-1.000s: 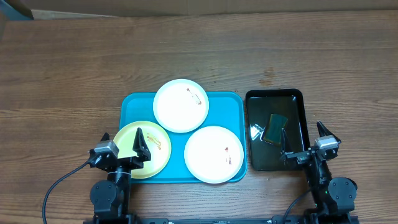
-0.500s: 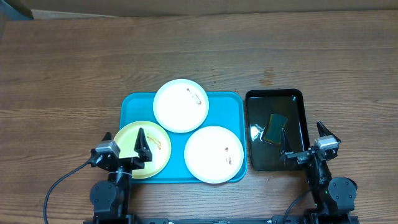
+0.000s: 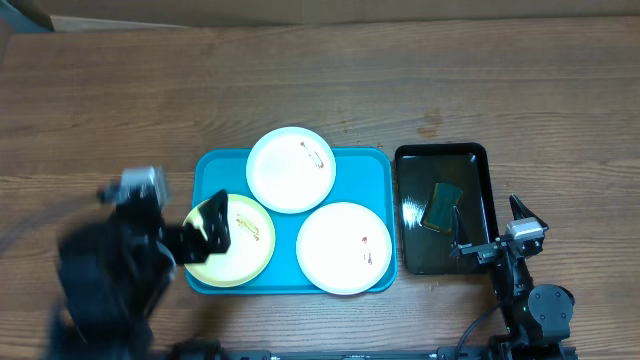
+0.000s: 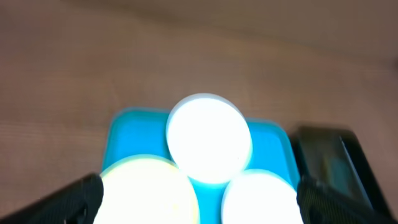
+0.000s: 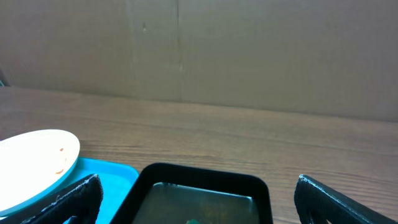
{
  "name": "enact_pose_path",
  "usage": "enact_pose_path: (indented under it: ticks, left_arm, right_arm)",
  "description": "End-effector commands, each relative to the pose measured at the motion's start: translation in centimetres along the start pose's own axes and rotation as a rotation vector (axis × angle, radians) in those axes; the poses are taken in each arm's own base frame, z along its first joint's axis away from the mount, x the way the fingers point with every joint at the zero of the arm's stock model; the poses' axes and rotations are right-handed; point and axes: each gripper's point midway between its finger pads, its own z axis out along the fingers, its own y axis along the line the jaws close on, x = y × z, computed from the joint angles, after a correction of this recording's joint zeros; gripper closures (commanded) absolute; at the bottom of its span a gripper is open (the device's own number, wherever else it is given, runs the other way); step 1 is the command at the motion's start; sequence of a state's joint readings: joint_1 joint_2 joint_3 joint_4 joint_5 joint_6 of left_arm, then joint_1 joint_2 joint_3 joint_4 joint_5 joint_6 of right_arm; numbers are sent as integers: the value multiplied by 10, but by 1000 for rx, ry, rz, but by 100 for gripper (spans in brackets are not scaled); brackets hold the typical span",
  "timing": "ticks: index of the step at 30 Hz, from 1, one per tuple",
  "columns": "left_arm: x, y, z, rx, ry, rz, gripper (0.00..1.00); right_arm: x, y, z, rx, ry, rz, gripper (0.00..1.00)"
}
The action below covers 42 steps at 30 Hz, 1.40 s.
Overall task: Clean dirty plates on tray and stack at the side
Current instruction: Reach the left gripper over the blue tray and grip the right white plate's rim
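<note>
— Plates (image 3: 290,170), any cleaned yet?
— None. All three sit smeared on the tray (image 3: 212,166) toward the tabletop's front edge; left gripper (image 3: 192,232) and right gripper (image 3: 487,226) both gape, empty. Wiping and stacking remain.

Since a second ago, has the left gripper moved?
Yes. The left gripper has shifted up-frame and left against the tray, its arm now blurred beside the tray's left edge.

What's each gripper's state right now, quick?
Left gripper: open, holding nothing.
Right gripper: open, holding nothing.
</note>
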<state>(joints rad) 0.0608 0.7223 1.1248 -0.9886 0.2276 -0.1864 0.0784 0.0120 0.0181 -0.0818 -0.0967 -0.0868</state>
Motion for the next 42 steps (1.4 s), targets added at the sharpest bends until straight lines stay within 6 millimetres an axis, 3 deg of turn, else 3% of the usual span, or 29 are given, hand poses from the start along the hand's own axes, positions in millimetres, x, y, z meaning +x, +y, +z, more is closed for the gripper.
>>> enact_pose_path:
  ticks: [1, 4, 6, 8, 11, 17, 18, 27, 33, 35, 36, 40, 42]
  left_arm:
    - [-30, -22, 24, 93, 263, -4, 0]
    - [-45, -19, 46, 63, 410, -51, 0]
    - [-43, -20, 59, 72, 510, -98, 0]
    - [-25, -26, 72, 101, 654, -127, 1]
    - [13, -27, 81, 86, 846, -92, 11]
    - [77, -45, 96, 68, 984, -18, 58]
    - [89, -47, 98, 47, 1004, -17, 60]
    - [180, -63, 123, 1, 1109, -37, 47]
    - [200, -66, 127, -6, 1121, -37, 43]
    - [199, -68, 130, 5, 1109, -44, 35]
    - [198, -69, 131, 9, 1103, -43, 37]
    - [193, -72, 140, 25, 1065, -49, 70]
    - [193, -75, 141, 10, 1058, -80, 73]
  right_arm:
    - [2, -1, 0, 5, -1, -7, 0]
    - [2, -1, 0, 5, -1, -7, 0]
    - [2, -1, 0, 5, -1, -7, 0]
    - [2, -1, 0, 5, -1, -7, 0]
    - [2, -1, 0, 5, -1, -8, 0]
    - [2, -1, 0, 5, -1, -8, 0]
    - [2, -1, 0, 5, -1, -8, 0]
    - [2, -1, 0, 5, -1, -7, 0]
    - [2, -1, 0, 5, -1, -8, 0]
    - [2, -1, 0, 5, -1, -7, 0]
    - [2, -1, 0, 5, -1, -8, 0]
    - [2, -1, 0, 5, -1, -8, 0]
    - [2, -1, 0, 5, -2, -7, 0]
